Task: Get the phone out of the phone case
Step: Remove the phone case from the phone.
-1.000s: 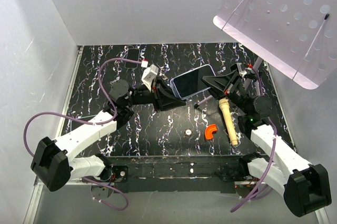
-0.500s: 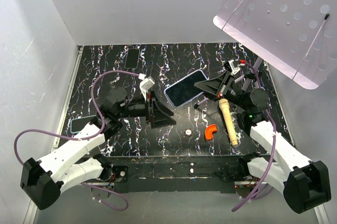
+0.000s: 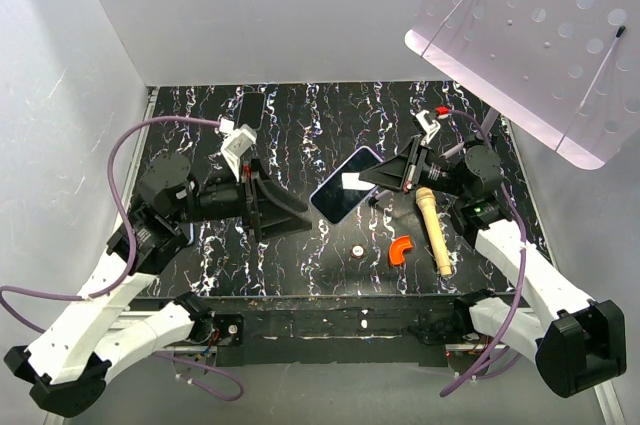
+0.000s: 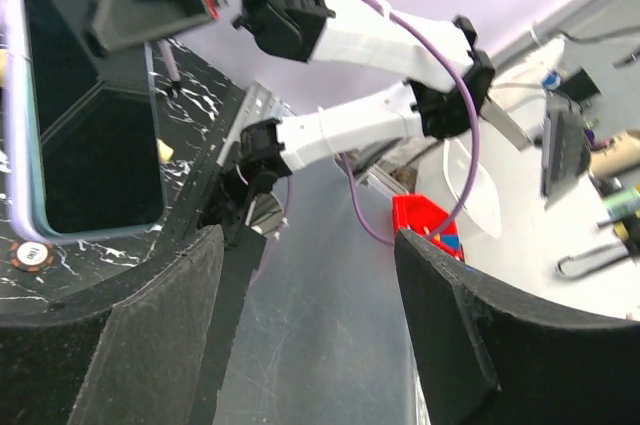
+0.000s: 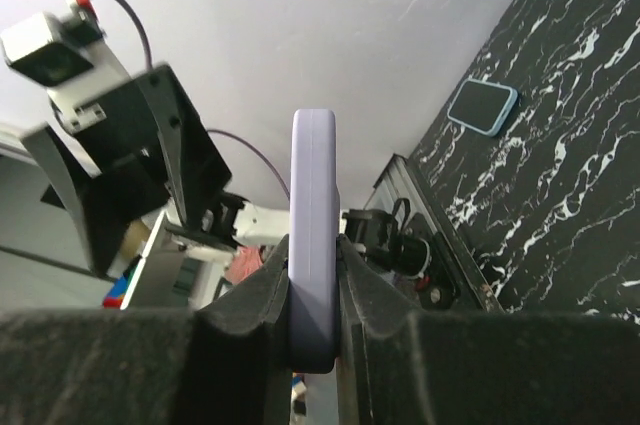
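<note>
The phone (image 3: 345, 185), dark screen up in a lavender phone case (image 5: 314, 235), hangs tilted above the middle of the table. My right gripper (image 3: 380, 177) is shut on its right end; in the right wrist view the case stands edge-on, pinched between both fingers (image 5: 250, 335). My left gripper (image 3: 298, 217) is open a little to the left of the phone, not touching it. In the left wrist view the phone (image 4: 90, 115) lies at the left edge, well outside the open left gripper (image 4: 310, 325).
A beige cylinder (image 3: 433, 230), an orange curved piece (image 3: 401, 249) and a small round disc (image 3: 356, 250) lie on the black marbled table (image 3: 330, 105). A dark phone (image 3: 250, 108) lies at the back left, a blue-cased one (image 5: 482, 107) near the left arm. A perforated white board (image 3: 540, 35) overhangs the back right.
My left gripper opened, let go of the phone's left end and drew back to the left. The right gripper carried the phone slightly left and down.
</note>
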`<state>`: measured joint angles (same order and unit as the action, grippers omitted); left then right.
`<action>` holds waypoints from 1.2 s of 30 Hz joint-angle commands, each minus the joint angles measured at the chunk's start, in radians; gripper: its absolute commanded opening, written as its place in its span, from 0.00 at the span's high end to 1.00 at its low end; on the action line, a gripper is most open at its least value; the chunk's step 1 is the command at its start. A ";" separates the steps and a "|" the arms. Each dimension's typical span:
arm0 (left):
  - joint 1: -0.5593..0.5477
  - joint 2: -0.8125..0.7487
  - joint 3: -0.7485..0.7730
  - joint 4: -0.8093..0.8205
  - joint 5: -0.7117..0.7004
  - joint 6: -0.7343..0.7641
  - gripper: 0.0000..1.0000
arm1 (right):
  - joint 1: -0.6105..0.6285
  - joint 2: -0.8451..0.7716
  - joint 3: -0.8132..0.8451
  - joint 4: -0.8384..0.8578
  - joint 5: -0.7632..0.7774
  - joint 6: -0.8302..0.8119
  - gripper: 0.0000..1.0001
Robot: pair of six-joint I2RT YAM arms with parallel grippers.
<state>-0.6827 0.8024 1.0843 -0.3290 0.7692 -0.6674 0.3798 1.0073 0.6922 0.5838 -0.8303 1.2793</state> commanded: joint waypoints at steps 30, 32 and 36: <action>0.003 0.107 -0.012 -0.150 -0.223 -0.006 0.55 | -0.002 -0.070 0.040 -0.013 -0.081 -0.075 0.99; 0.003 0.113 -0.023 -0.122 -0.202 -0.018 0.56 | -0.004 -0.070 0.041 -0.012 -0.081 -0.075 0.99; 0.000 0.124 -0.035 -0.097 -0.180 -0.027 0.57 | -0.002 -0.068 0.036 -0.001 -0.081 -0.064 0.99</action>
<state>-0.6827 0.9230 1.0660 -0.4660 0.5621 -0.6827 0.3798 0.9630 0.6964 0.5098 -0.9047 1.1980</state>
